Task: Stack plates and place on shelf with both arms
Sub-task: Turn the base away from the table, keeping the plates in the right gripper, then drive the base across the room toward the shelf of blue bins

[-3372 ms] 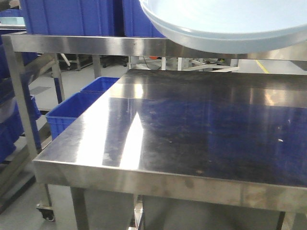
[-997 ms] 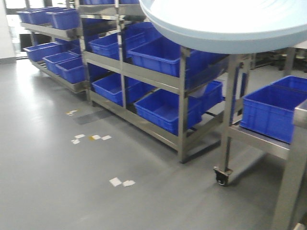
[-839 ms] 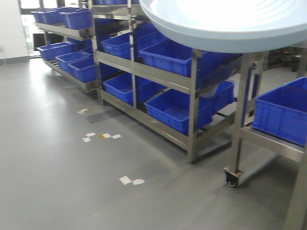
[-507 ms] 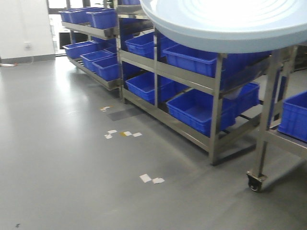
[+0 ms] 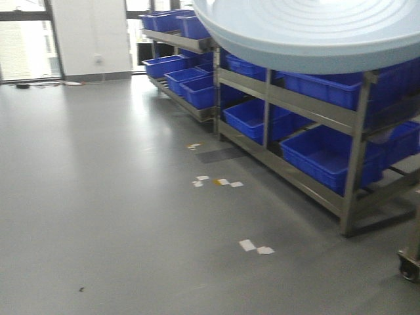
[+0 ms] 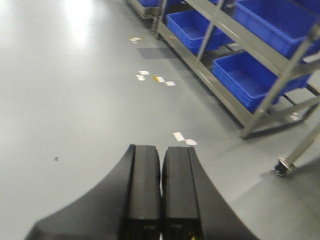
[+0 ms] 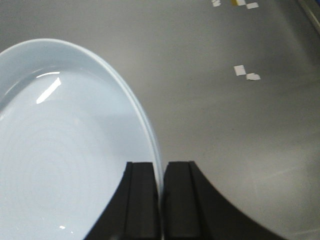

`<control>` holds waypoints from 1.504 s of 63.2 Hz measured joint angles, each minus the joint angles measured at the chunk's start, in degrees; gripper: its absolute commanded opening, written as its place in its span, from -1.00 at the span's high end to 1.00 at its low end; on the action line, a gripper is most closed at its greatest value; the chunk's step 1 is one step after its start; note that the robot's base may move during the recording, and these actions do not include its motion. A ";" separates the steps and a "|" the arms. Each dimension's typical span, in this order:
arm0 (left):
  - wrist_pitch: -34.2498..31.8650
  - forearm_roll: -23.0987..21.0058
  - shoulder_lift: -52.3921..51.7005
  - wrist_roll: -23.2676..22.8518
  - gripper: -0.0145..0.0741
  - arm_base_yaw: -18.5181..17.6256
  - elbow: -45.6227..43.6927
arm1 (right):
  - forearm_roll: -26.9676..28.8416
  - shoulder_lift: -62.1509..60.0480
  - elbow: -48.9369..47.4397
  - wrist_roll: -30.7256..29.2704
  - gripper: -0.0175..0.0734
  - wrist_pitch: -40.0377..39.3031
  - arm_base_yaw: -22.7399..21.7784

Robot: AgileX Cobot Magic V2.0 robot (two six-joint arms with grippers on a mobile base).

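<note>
Grey floor (image 5: 131, 230), steel rack (image 5: 355, 157), blue bins (image 5: 321, 157). Right fingers (image 7: 142, 195) clamp plate (image 7: 65, 150) rim above floor; plate cropped by frame, stack count indeterminate. Left fingers (image 6: 144, 185) pressed together, empty.

We have open grey floor (image 5: 118, 216) on the left and near side, with nothing on it but small tape scraps (image 5: 256, 247). Along the right, running far back, a steel rack (image 5: 354, 177) of blue bins (image 5: 328, 157) blocks the way, and a caster wheel (image 5: 408, 266) stands near right. High on the right the plate we hold only blocks the view. At the far left a wall (image 5: 88, 36) closes things off.
</note>
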 measured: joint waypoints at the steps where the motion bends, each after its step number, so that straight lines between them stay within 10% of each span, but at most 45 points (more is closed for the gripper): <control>1: 0.00 0.00 0.00 0.00 0.47 0.00 0.00 | 0.00 0.00 0.00 0.00 0.51 0.00 0.00; 95: 0.00 0.00 0.00 0.00 0.47 0.00 0.00 | 0.00 0.00 0.00 0.00 0.51 0.05 0.00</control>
